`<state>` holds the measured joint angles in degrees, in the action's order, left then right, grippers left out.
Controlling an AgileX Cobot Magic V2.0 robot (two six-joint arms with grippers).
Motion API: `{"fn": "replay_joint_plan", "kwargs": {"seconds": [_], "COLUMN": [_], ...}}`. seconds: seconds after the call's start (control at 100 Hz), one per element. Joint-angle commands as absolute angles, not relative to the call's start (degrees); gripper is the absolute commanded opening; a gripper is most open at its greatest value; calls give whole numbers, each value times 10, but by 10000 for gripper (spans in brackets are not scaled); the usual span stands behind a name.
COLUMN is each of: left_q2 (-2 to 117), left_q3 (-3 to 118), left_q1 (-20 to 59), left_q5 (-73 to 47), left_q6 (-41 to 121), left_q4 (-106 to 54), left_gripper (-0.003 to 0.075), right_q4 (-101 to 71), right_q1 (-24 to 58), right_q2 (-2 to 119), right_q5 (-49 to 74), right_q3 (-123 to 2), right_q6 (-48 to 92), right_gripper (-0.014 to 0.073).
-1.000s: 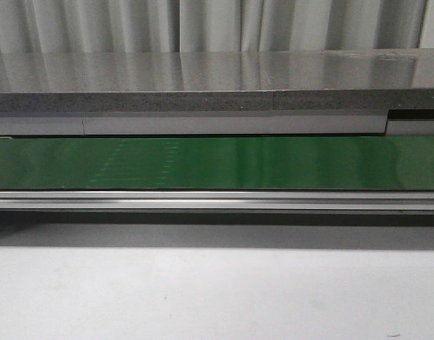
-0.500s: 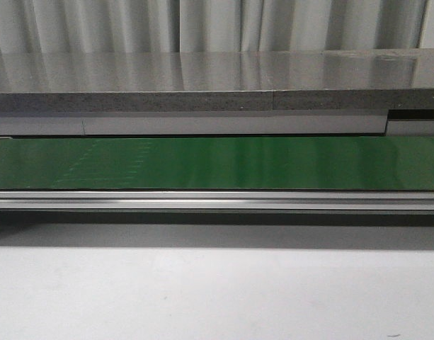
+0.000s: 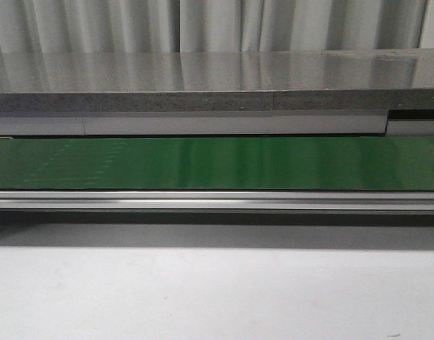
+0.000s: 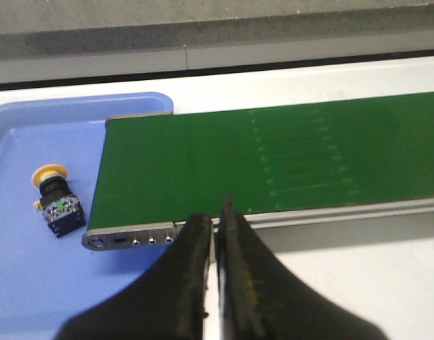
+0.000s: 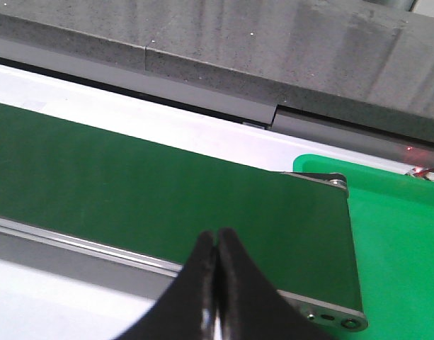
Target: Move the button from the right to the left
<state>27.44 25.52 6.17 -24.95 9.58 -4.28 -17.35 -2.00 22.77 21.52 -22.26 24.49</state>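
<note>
The button (image 4: 54, 200), a yellow-orange cap on a black body with a green mark, lies on its side in a blue tray (image 4: 32, 283) beside the end of the green conveyor belt (image 4: 273, 163). My left gripper (image 4: 215, 212) is shut and empty, hovering by the belt's near rail, apart from the button. My right gripper (image 5: 217, 237) is shut and empty over the near edge of the belt (image 5: 167, 191), close to a green tray (image 5: 393, 248). Neither gripper nor the button shows in the front view, only the belt (image 3: 217, 163).
A grey stone-like ledge (image 3: 202, 78) runs behind the belt. An aluminium rail (image 3: 217, 200) borders the belt's near side, with white table (image 3: 217, 290) in front. The green tray shows a red and metallic object at the picture's edge.
Faint pale marks on the belt have drifted leftward in the front view. Nothing else has changed.
</note>
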Motion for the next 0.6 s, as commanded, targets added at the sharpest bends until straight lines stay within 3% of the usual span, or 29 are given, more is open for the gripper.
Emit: {"fn": "replay_joint_plan", "kwargs": {"seconds": [0.0, 0.59], "left_q2": [273, 58], "left_q3": [260, 80], "left_q1": [66, 66], "left_q5": [-173, -107], "left_q6": [93, 0], "left_q4": [-42, 48], "left_gripper": [5, 5], "right_q4": [-180, -180], "right_q1": [-19, -19], "right_q2": [229, 229], "right_q5": [172, 172], "right_q3": [-238, -238], "right_q6": [249, 249], "right_gripper": [-68, -68]}}
